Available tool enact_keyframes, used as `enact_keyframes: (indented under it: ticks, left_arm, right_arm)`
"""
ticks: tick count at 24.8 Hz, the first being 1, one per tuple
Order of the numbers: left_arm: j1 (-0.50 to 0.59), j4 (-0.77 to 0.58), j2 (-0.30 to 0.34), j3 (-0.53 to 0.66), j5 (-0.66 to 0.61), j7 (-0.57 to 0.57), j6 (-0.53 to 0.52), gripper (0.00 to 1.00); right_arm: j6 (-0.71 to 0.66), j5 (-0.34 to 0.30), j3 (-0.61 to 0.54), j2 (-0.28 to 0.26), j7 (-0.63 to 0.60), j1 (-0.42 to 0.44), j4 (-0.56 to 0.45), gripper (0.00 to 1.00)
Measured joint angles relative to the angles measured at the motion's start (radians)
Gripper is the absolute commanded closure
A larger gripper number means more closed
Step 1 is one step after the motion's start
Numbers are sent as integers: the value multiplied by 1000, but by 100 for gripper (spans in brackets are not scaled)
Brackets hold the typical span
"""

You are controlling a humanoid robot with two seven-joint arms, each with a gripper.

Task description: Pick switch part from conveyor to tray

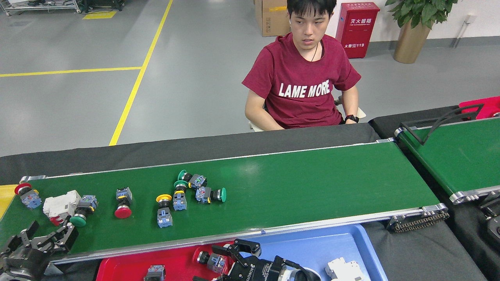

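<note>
Lying scattered along the left half of the conveyor [312, 183], the switch parts point every which way. A red-capped switch [123, 203] has its long axis running across the belt, cap toward the near rail, as does a yellow-capped switch [164, 210], cap toward the far rail. A green-capped switch [211, 194] lies lengthwise, cap pointing right, just beside two more green-capped parts [187, 181]. A white breaker block [60, 205] sits near the belt's left end, touching another green-capped piece [82, 212]. The belt's whole right half is bare green, open room between its silver rails.

The right tool [228, 259] hangs low over the red tray [117, 269], fingers spread, just beside a switch part [213, 260] lying in that tray; whether it touches the part cannot be told. The left tool [43, 240] hovers at the conveyor's near left rail, jaws apart and empty. A blue tray [332, 244] adjoins the red one, holding a white part [345, 269]. A seated person [302, 86] in a maroon shirt faces the line.
</note>
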Motion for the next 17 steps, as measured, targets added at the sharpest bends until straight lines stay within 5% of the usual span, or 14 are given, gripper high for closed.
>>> enact_keyframes:
  ticks: [6, 8, 9, 11, 17]
  left_arm:
    - [-57, 59, 29, -13, 0, 3, 48, 17]
    - [-105, 134, 33, -17, 0, 8, 75, 43]
    - [-133, 180, 34, -17, 0, 18, 85, 72]
    - [-182, 271, 50, -17, 5, 41, 99, 89]
    - [-202, 358, 62, -16, 9, 193, 145, 99]
  right_arm:
    - [223, 70, -236, 0, -31, -1, 0, 3]
    - [286, 101, -303, -2, -72, 4, 0, 3]
    - [319, 112, -326, -15, -100, 17, 2, 3]
    - [371, 122, -357, -67, -172, 63, 4, 3]
    - [413, 121, -446, -200, -373, 282, -3, 3]
